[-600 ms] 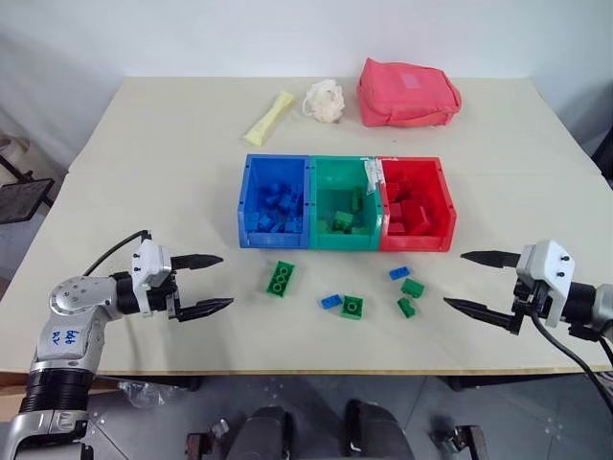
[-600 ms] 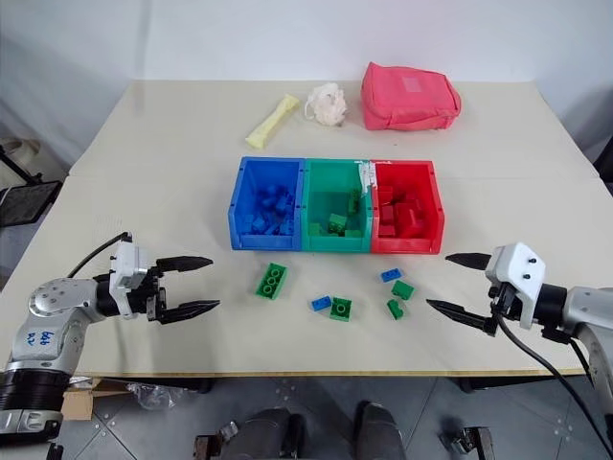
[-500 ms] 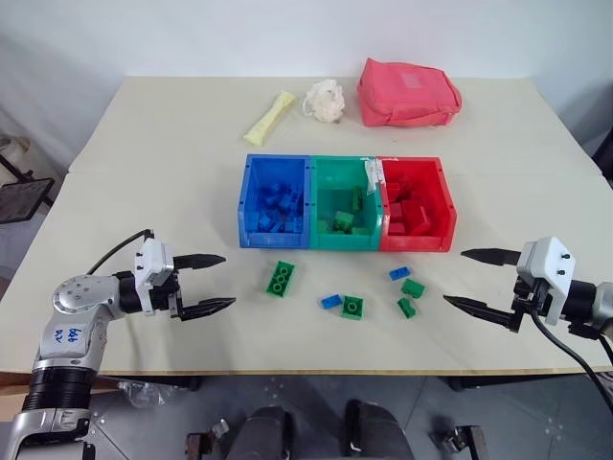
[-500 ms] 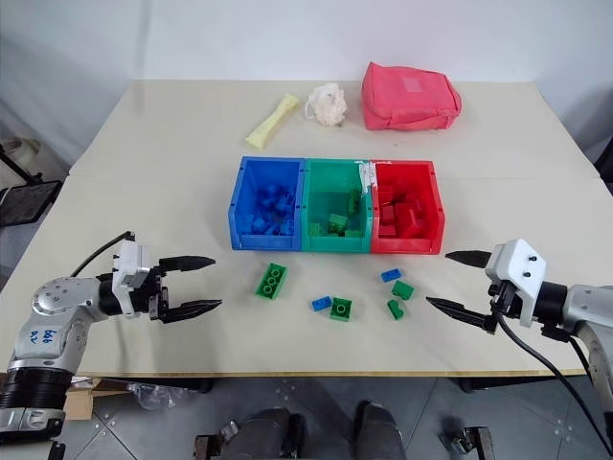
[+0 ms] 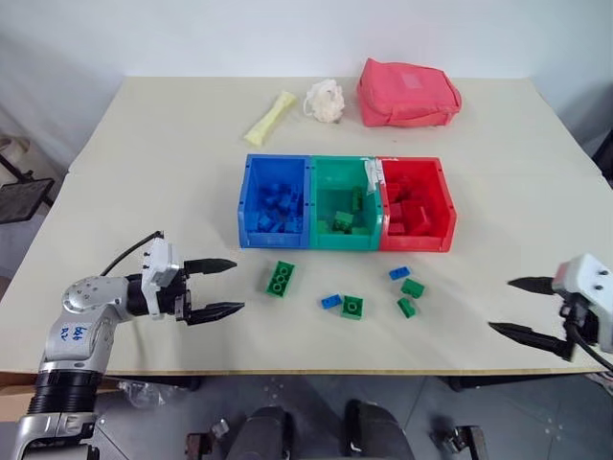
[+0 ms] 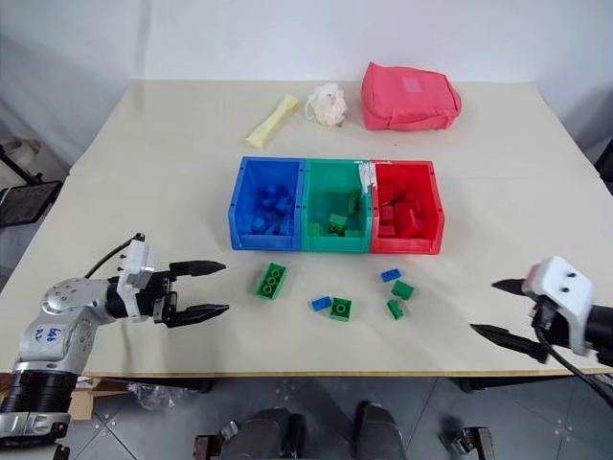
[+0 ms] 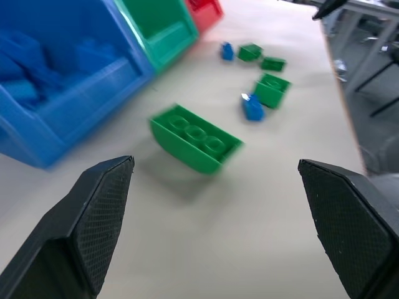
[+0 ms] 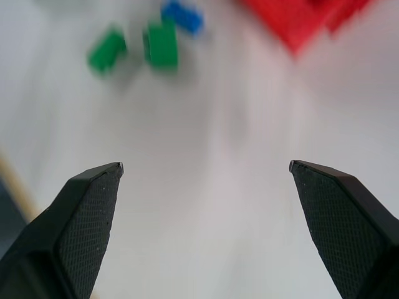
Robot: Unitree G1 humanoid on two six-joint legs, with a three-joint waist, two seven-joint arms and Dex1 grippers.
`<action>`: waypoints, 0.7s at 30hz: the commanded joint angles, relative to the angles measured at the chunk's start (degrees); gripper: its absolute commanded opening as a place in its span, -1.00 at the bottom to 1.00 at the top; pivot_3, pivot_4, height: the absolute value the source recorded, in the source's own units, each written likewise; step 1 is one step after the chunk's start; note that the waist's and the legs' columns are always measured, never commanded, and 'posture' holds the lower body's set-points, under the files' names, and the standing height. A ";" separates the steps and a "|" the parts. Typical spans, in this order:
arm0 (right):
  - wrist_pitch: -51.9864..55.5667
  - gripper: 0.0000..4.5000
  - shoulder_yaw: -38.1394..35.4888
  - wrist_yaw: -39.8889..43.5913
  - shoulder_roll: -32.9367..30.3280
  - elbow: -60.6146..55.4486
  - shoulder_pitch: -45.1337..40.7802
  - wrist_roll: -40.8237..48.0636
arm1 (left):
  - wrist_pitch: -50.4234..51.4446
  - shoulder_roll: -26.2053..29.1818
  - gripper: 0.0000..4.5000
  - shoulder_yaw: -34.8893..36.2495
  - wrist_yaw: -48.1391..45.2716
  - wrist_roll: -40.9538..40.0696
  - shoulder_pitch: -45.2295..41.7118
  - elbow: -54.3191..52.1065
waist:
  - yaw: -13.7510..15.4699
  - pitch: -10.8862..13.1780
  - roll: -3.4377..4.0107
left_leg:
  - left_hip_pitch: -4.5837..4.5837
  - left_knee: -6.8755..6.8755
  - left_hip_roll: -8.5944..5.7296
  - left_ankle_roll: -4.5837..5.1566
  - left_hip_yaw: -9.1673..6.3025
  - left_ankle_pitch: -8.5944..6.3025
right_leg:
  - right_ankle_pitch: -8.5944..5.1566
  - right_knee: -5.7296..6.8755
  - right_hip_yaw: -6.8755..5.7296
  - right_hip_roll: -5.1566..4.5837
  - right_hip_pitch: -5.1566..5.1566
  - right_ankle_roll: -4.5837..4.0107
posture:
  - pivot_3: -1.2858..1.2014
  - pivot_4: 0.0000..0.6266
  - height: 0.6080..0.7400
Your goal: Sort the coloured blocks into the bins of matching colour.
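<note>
Six loose blocks lie on the table [image 5: 172, 172] in front of the bins [image 5: 347, 202]: a long green block [image 5: 280, 278], two small blue ones, and what look like three small green ones. Left hand [image 5: 222, 287] and right hand [image 5: 524, 308] both hover wide apart, empty, flanking them.

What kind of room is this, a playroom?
More likely a robot test room: a plain table against a bare wall, three sorting bins with toy bricks, and a cable running to the left pincer.
</note>
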 commanded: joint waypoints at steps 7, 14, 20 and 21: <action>7.35 1.00 8.80 -1.69 -2.07 -6.15 -9.03 1.32 | 2.03 0.91 0.99 2.51 0.72 -3.19 5.22 -8.77 | -0.42 0.00 0.01 | 0.01 -0.01 0.05 -0.09 -0.03 -0.05 | 0.00 -0.04 0.16 -0.26 -0.03 -0.01 | 0.03 -0.52 1.00; 12.22 1.00 26.00 -4.96 3.41 -5.25 -25.13 0.06 | 4.85 0.23 0.99 3.91 3.75 -5.43 10.46 -16.00 | -0.54 0.04 0.05 | -0.08 -0.02 0.10 -0.18 -0.33 -0.09 | -0.05 -0.12 0.05 -0.33 -0.06 -0.15 | 0.03 -0.52 1.00; 12.02 1.00 34.33 -5.88 7.27 -4.03 -29.79 -2.32 | 6.24 0.42 0.99 5.92 6.25 -7.02 15.29 -20.84 | -0.14 0.04 0.02 | -0.18 0.08 0.00 -0.15 -0.39 -0.10 | -0.04 -0.11 -0.01 -0.32 0.00 -0.13 | 0.03 -0.52 1.00; 11.71 1.00 34.89 -6.33 7.69 -3.44 -30.03 -2.92 | 6.37 0.47 0.99 6.10 6.61 -7.17 15.79 -21.22 | -0.09 0.04 0.02 | -0.18 0.10 0.00 -0.15 -0.39 -0.10 | -0.04 -0.10 -0.01 -0.33 0.00 -0.13 | 0.03 -0.52 1.00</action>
